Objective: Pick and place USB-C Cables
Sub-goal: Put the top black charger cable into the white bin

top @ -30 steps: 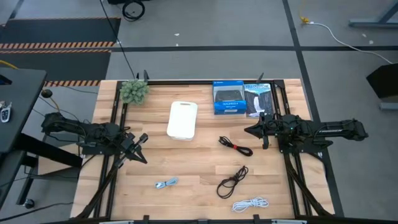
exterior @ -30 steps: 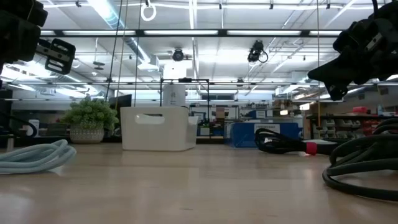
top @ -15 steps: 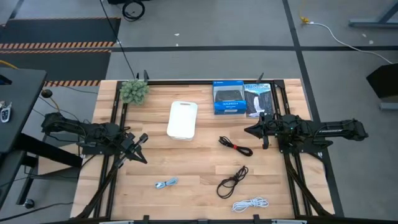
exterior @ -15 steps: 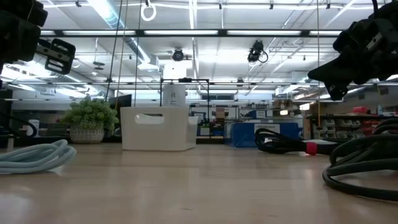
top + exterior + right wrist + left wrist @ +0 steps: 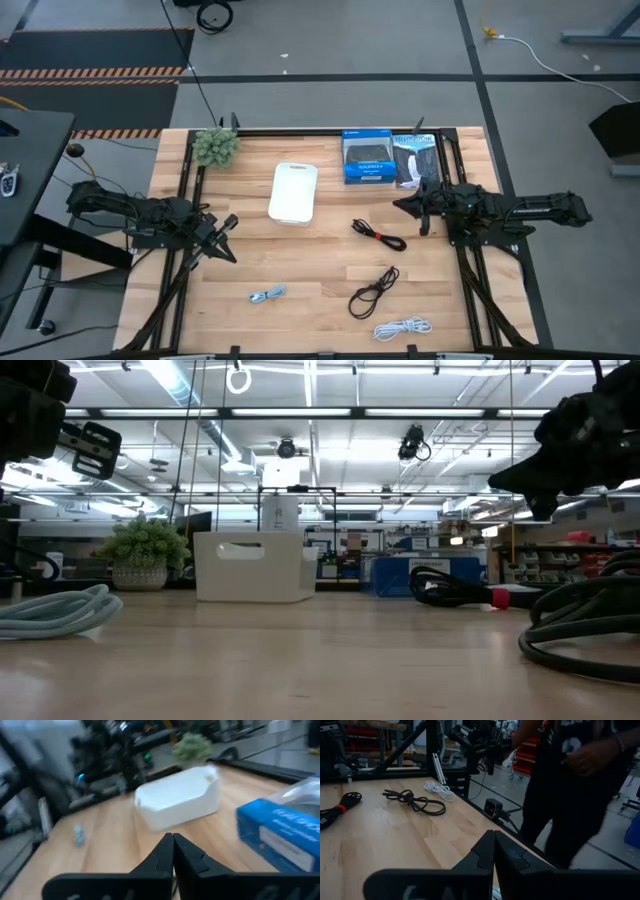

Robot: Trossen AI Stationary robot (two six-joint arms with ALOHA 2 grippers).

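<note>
Right jaws (image 5: 403, 207): pressed together, empty, shifted slightly toward the white bin (image 5: 293, 192).
Left jaws (image 5: 226, 237): pressed together, unmoved.
Cables: unmoved.

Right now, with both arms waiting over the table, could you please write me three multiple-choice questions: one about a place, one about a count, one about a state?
1. Which cable lies nearest the white bin?
A. white cable
B. black cable with a red band
C. pale blue cable

2. How many cable bundles lie on the table?
A. two
B. six
C. four

3. How are the fingers of the right end effector?
A. shut, empty
B. wide open
C. shut on a cable

Answers:
1 B: the black cable with a red band lies just beside the bin.
2 C: that one, the black cable, the white cable, the pale blue cable.
3 A: the right wrist view shows its fingers together, holding nothing.
</note>
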